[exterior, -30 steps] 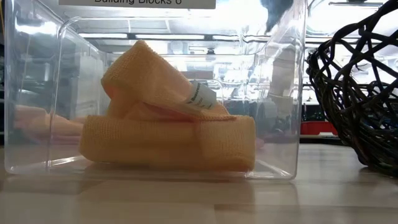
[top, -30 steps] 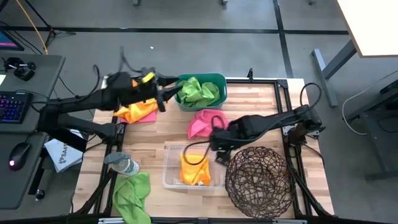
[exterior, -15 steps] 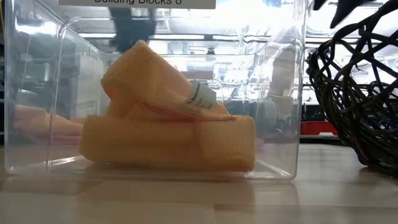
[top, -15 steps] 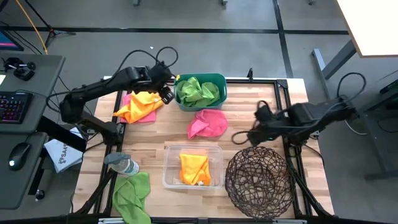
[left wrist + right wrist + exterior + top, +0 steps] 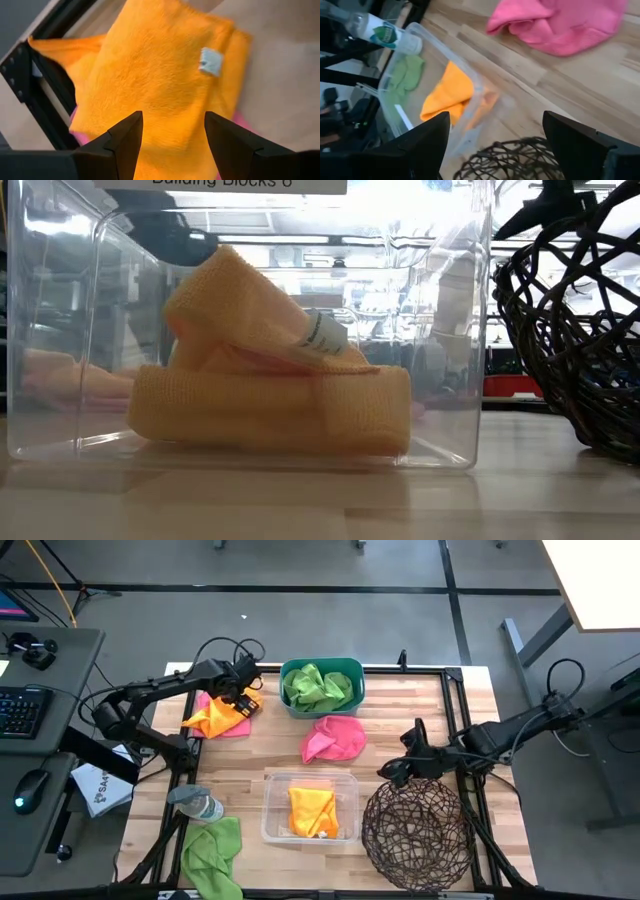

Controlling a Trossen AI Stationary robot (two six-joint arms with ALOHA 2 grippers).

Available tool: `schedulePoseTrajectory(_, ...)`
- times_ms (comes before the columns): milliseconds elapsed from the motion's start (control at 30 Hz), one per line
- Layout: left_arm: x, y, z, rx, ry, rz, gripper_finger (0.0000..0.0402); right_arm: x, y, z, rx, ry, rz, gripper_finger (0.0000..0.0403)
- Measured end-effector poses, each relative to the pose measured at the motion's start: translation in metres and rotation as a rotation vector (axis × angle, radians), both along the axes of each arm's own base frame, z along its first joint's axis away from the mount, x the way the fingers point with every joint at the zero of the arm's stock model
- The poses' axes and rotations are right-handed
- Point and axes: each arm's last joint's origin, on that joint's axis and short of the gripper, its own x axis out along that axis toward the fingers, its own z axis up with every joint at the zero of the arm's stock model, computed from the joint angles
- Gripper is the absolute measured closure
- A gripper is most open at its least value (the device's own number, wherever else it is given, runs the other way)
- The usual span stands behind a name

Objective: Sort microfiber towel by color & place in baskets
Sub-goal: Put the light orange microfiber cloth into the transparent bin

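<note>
- A pale wooden slatted counter point(image 5: 250, 765) seen from above, with two dark robot arms reaching over it from either side
- The left gripper point(image 5: 245, 698) hovers at the far left of the counter, just above a yellow-orange microfiber towel point(image 5: 218, 718) that lies on top of a hot pink cloth point(image 5: 207, 700); its fingers point(image 5: 125, 137) stand apart with nothing between them, and the towel's small white tag point(image 5: 210, 61) shows beyond them
- The right gripper point(image 5: 392, 770) sits at the right of the counter, close to the far rim of the round dark-brown wire basket point(image 5: 416, 830); its fingers point(image 5: 427, 140) are spread wide and hold nothing
- A teal rectangular plastic tub point(image 5: 322, 687) at the far middle of the counter holds crumpled lime green towels point(image 5: 318, 688)
- A loose hot pink microfiber towel point(image 5: 333, 738) lies on the bare wood just in front of the tub, between the two grippers
- A clear rectangular plastic bin point(image 5: 309, 807) at the near middle holds a folded yellow-orange towel point(image 5: 312, 810); the low view shows it resting on the bin's floor point(image 5: 270, 385)
- Another lime green towel point(image 5: 212, 852) hangs at the near left corner of the counter, beside a clear plastic bottle point(image 5: 197, 804) standing upright
</note>
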Motion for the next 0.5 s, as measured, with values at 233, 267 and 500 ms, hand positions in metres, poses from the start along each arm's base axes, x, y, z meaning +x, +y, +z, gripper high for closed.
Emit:
schedulePoseTrajectory(233, -0.006, 0.013, -0.018, -0.073, 0.043, 0.017, 0.0202, 0.003, 0.0, 0.0, 0.002, -0.034, -0.001, 0.0089)
schedulePoseTrajectory(267, -0.006, 0.014, -0.022, -0.087, 0.05, 0.018, 0.0202, 0.003, 0.0, 0.0, 0.002, -0.034, -0.001, 0.0089)
schedulePoseTrajectory(500, -0.002, 0.019, -0.046, -0.173, 0.145, -0.05, 0.0214, 0.003, 0.0, 0.0, 0.002, -0.034, -0.001, 0.0089)
